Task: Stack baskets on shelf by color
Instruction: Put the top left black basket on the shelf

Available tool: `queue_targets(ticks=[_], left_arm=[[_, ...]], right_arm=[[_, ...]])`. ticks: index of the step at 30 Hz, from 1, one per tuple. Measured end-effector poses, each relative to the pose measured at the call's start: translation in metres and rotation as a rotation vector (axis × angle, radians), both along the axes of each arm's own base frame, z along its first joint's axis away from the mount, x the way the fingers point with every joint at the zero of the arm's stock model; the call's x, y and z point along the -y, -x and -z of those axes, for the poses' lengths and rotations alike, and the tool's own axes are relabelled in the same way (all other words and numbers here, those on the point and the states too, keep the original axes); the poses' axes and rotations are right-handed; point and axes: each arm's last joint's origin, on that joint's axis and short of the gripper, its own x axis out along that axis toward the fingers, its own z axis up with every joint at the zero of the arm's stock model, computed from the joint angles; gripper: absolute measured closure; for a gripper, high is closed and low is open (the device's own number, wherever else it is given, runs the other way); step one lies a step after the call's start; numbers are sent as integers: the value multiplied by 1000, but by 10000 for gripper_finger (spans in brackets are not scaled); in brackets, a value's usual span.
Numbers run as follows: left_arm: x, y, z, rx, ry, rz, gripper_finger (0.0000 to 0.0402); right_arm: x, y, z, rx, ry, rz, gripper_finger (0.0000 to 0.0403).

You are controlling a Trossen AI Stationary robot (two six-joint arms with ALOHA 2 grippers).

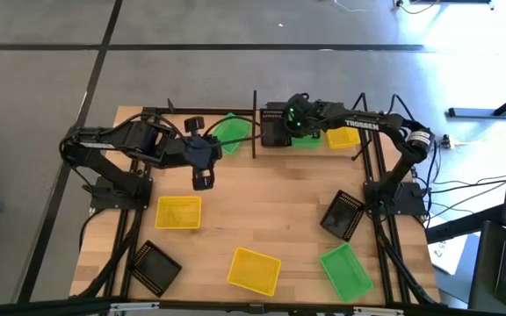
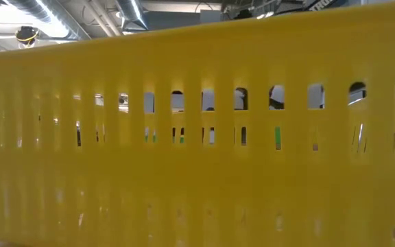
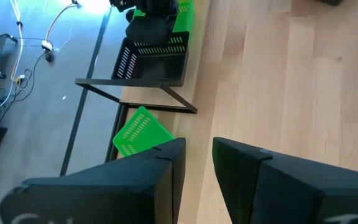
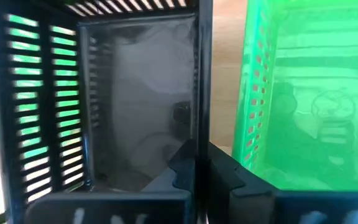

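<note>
1. Right gripper (image 1: 281, 125) over the shelf (image 1: 244, 151): fingers pinched on black basket (image 4: 135, 99) wall, seemingly seating it beside a green basket (image 4: 309, 99).
2. Left gripper (image 1: 202, 178): narrowly parted, empty, waiting near another green basket (image 1: 232, 130).

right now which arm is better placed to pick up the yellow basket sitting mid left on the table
Left. The left gripper hangs open and empty just above and right of that yellow basket. The right gripper is busy at the back shelf, its fingers at a black basket.
</note>
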Motion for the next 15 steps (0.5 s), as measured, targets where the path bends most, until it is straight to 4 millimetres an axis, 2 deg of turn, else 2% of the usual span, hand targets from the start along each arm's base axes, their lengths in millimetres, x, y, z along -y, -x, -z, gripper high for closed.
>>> queue_targets(ticks=[8, 15], left_arm=[[0, 0, 0, 0, 1, 0, 328], [0, 0, 0, 10, 17, -18, 330]], right_arm=[[3, -6, -3, 67, 36, -29, 367], [2, -4, -1, 27, 34, -61, 366]])
